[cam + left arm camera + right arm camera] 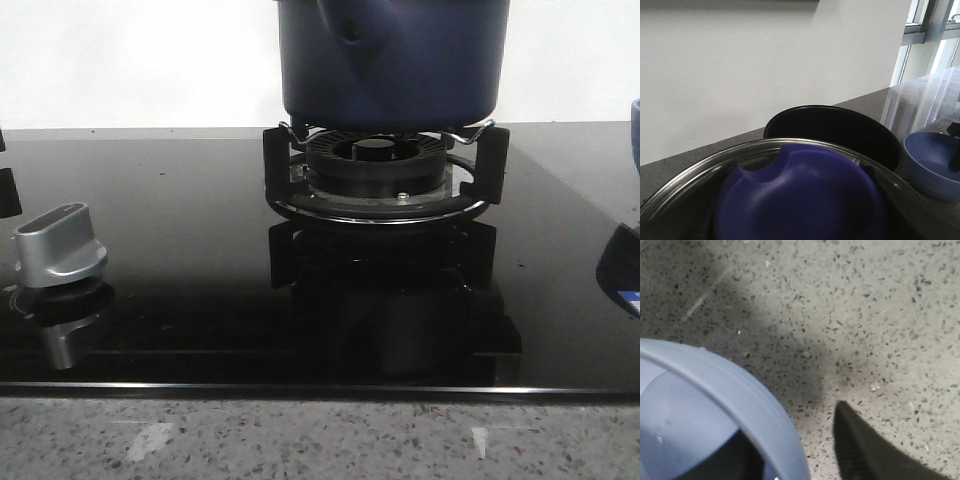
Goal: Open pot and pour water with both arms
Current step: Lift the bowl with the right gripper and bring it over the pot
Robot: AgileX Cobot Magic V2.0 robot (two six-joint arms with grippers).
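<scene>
Surface: a glossy black glass hob (pixel 180 250) set in a speckled grey stone counter (pixel 320 440); it mirrors the burner and pot.
Room: a plain white wall (pixel 765 60) behind the counter, and window frames (pixel 925 35) at one side in the left wrist view.
Burner: one gas burner (pixel 375 165) with black pot supports (pixel 275 165) around it.
Knob: one silver knob (pixel 60 240) on the hob, well apart from the burner, towards the left.
Pot: one dark blue pot (pixel 390 60) stands on the supports – open at the top, its inside dark (pixel 835 127); whether it holds anything cannot be told.
Lid: one glass lid (pixel 790 200) with a blue knob, close under the left wrist camera, off the pot and near it.
Bowl: one lighter blue bowl (pixel 932 162) just beside the pot; its rim (pixel 735 395) fills a corner of the right wrist view, nothing seen in it.
Left gripper: out of sight, so apart or together cannot be told.
Right gripper: two dark fingertips show, one on each side of the bowl's rim – apart, with the rim between them.
</scene>
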